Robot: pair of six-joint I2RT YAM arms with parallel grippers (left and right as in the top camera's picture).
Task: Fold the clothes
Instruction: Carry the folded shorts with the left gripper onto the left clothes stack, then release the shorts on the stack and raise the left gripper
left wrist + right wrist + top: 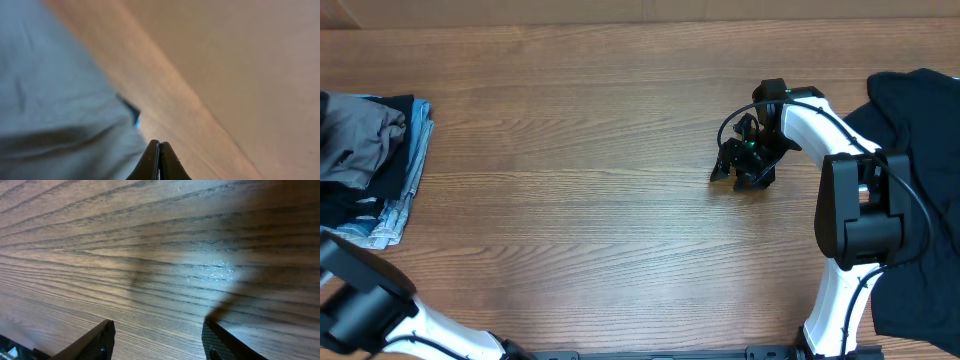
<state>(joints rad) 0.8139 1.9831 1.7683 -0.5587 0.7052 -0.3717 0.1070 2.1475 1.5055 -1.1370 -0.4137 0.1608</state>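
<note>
The right end effector (pixel 744 165) hangs low over the bare table (pixel 570 220), fingers apart with nothing between them. It sits not far left of the black garment (pixel 920 130) heaped at the right edge, placed, I'd guess, to reach across and drag that piece into the open middle for folding. The left end effector (pixel 159 155) is pinched together on nothing, its tips beside the grey garment (pixel 50 100), which I take to belong to the pile of clothes (pixel 365 150) at the left edge.

left end effector (pixel 159 159) closed (tips touching) | right end effector (pixel 157 342) parted
</note>
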